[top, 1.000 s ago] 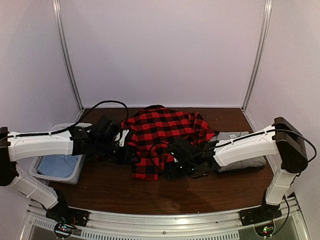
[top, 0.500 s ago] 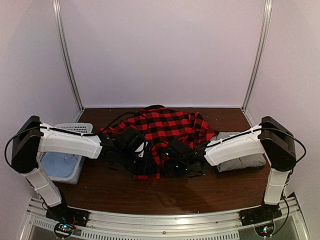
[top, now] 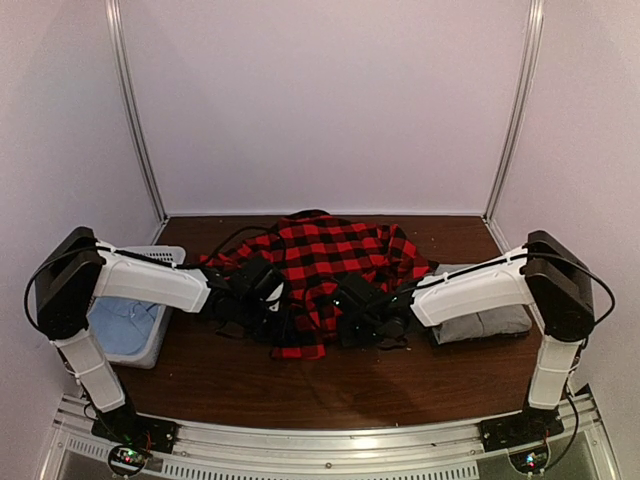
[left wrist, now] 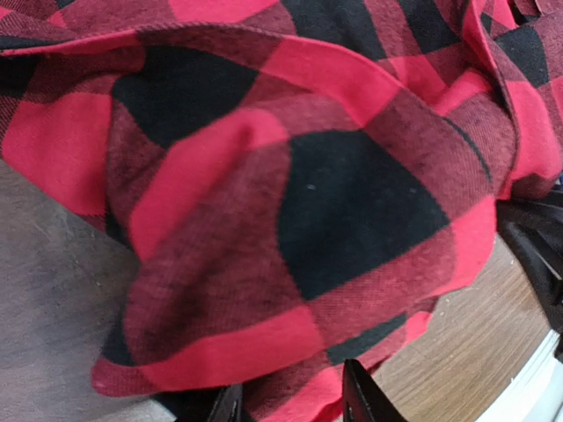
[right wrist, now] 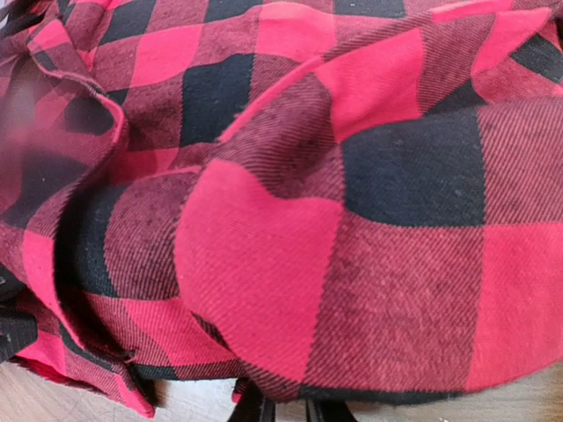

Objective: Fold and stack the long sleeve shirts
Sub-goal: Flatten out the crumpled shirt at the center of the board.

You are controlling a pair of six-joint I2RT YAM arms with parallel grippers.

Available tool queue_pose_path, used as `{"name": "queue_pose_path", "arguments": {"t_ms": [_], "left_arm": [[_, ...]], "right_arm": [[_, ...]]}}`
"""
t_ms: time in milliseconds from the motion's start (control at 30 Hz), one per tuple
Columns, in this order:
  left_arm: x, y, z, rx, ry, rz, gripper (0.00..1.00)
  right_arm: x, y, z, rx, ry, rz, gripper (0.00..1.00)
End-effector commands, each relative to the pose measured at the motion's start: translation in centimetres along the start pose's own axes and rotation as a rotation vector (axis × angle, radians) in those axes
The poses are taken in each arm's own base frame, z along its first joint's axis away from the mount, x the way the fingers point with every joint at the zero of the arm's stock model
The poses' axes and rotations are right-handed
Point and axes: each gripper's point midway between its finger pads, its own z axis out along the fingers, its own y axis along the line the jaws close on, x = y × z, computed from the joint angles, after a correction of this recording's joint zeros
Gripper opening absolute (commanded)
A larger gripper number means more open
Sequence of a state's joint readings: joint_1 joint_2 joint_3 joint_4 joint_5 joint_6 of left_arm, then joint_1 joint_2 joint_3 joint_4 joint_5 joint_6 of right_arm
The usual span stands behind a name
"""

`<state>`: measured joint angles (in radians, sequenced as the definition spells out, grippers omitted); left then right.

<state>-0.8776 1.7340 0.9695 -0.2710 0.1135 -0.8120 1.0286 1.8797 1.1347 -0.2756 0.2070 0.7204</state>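
Over the last second the left arm has swung in from the shirt's left edge toward the middle of the table (top: 330,390). The right gripper (right wrist: 286,411) has drawn its jaws from wide to narrow. Both grippers are now meeting at the near hem of the red-and-black flannel shirt (top: 335,255). That hem is bunched into a narrow, rumpled tongue between them.

The left gripper (left wrist: 295,400) is standing partly closed, with a thick wad of flannel running down between its fingers, but it is not yet holding the shirt. In the right wrist view the cloth edge is sitting right at the narrowed fingertips, and the right gripper appears to be pinching it. The contact itself is hidden at the bottom of the picture. Judging from this, a two-handed grip on the hem is not yet complete. The fold itself is not yet made.

The flannel shirt is lying crumpled across the middle and back of the table, its checks rippling over soft ridges. Up close its weave is looking brushed and slightly fuzzy, with twill lines showing in the dark squares, and it is draping in heavy rounded folds. The grey shirt (top: 500,325) is lying as a flat, smooth, compact block to the right, partly under the right arm. The table is showing dark wood grain. The pale basket at the left is holding something light blue.
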Motion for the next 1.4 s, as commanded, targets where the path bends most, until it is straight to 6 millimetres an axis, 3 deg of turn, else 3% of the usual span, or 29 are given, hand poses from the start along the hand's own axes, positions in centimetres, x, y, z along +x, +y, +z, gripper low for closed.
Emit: {"name": "queue_pose_path", "arguments": {"t_ms": [0,333,567,800,833,1067,1367], "left_arm": [[-0.4,1.0,0.6,-0.005,-0.017,0.009,0.40],[0.0,2.3,1.1,-0.010,0.004,-0.001,0.38],[0.1,1.9,1.3,0.020,0.011,0.001,0.35],[0.2,2.2,0.9,0.009,0.004,-0.002,0.00],[0.2,2.3,0.8,0.001,0.001,-0.002,0.00],[-0.9,2.9,-0.8,-0.040,-0.045,-0.010,0.00],[-2.2,3.2,-4.7,-0.033,-0.102,-0.016,0.00]], "right_arm": [[-2.1,-1.0,-2.2,0.025,-0.057,0.005,0.08],[-2.9,-1.2,-4.5,-0.035,-0.052,0.000,0.05],[-2.4,-0.7,-4.3,-0.090,-0.029,0.005,0.08],[-2.1,-0.8,-4.2,-0.094,-0.020,0.006,0.07],[-2.3,-0.9,-4.3,-0.092,-0.025,0.006,0.07],[-3.0,-2.0,-5.4,-0.082,-0.041,0.021,0.07],[-5.7,-4.3,-8.9,-0.094,-0.109,0.072,0.04]]}}
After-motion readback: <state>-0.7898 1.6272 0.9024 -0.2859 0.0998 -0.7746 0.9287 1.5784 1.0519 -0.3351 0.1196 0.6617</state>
